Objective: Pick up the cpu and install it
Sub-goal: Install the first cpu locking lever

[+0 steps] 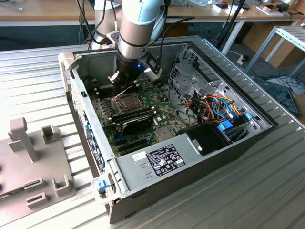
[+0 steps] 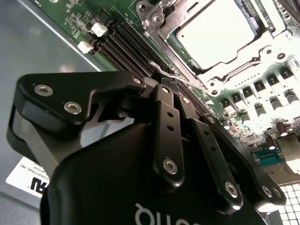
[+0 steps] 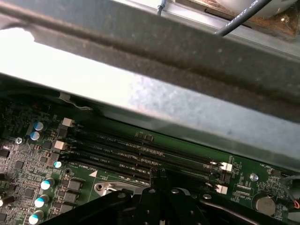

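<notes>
- Exterior view, upper centre: we see the arm (image 1: 136, 28) reaching straight down into the computer case (image 1: 200, 157).
- Its end effector (image 2: 174, 91), fingers pressed together, hangs beside the cpu (image 2: 218, 33) seated in its socket.

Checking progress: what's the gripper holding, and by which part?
Cannot tell. The gripper sits at the socket lever; the cpu lies in the socket, unheld.

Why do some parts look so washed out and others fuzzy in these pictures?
In the second wrist view, light bounces off the silvery chip in its socket, bleaching it almost white, while the black hand sits close to the lens and looks soft. In the first wrist view, a white glare patch burns out the case wall. The exterior view is evenly lit.
</notes>
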Tool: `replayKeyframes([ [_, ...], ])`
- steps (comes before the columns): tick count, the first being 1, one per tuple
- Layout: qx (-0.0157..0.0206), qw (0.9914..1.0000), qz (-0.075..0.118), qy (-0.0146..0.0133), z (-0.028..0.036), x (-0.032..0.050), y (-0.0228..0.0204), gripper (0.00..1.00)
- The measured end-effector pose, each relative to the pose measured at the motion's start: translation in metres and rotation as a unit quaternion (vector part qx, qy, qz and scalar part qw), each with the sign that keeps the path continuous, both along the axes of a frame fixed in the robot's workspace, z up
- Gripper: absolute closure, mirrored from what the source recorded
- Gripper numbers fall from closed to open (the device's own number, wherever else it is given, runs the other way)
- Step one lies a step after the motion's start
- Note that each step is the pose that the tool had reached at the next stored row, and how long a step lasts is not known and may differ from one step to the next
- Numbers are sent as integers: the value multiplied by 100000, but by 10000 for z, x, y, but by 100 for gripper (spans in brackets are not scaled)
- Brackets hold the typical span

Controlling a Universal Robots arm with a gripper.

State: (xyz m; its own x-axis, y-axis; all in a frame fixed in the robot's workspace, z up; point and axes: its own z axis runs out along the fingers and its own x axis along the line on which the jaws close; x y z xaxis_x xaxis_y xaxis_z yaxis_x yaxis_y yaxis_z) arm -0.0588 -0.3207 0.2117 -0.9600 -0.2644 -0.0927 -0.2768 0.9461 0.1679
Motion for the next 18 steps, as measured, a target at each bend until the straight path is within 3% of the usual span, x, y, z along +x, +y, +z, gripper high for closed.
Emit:
replayKeyframes([
  [5, -3, 100000, -6, -156, 10, -30, 0, 89],
  [9, 0, 100000, -3, -236, 81, -30, 0, 89],
  [13, -1, 100000, -3, -245, 82, -30, 0, 89],
  [18, -11, 99999, -264, -247, 84, -151, 0, 89],
])
